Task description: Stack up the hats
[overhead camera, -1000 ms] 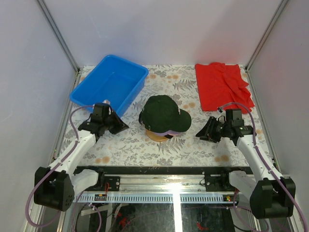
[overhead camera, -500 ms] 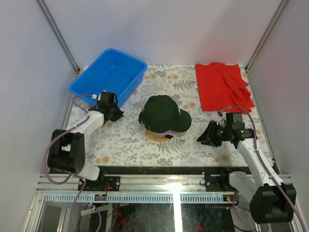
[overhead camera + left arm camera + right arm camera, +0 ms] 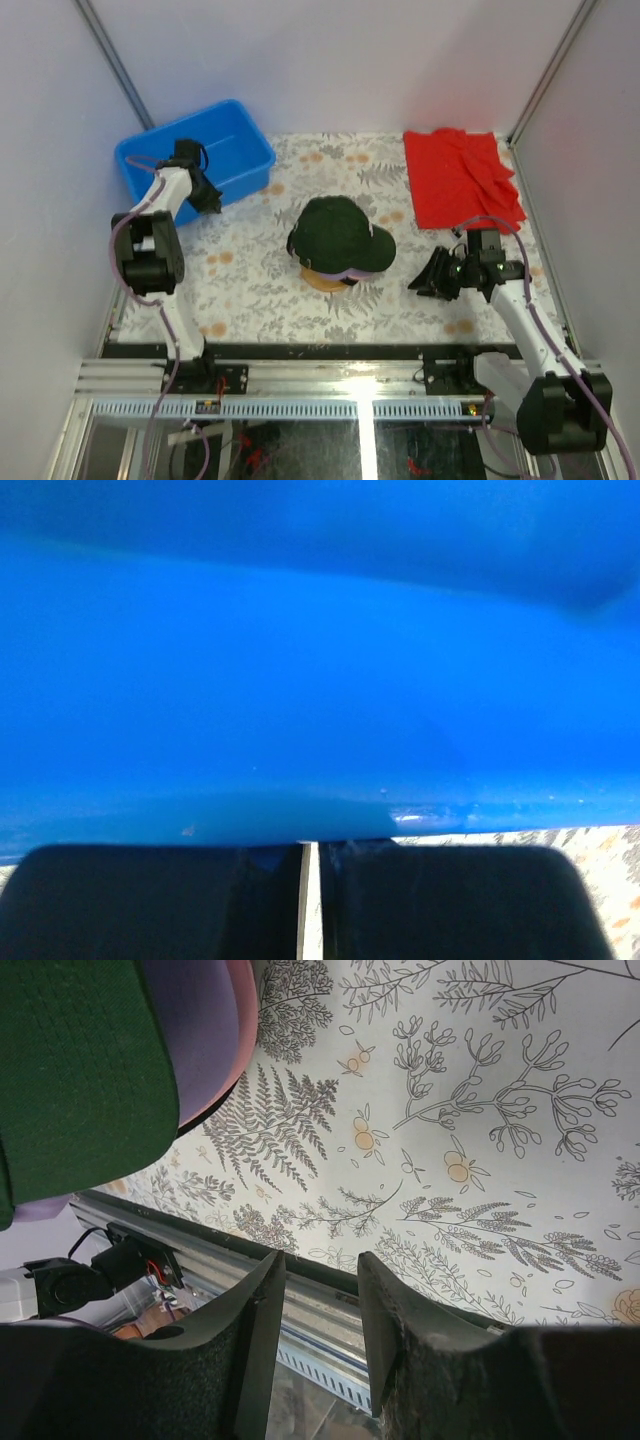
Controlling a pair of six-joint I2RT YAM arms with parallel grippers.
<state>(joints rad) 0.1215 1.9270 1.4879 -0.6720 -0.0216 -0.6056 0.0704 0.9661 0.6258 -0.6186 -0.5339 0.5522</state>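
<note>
The hats look stacked at centre, green over lavender, pink and tan; left gripper clenched empty by the bin, right gripper part-open, empty.

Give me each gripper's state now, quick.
Left gripper: shut, holding nothing, close up to the bin.
Right gripper: open, holding nothing, beside the hats.

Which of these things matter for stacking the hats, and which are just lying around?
Job: stack of hats, dark green cap on top, lavender brim, pink brim and tan hat beneath.
Lying about: blue tub, red cloth.
</note>
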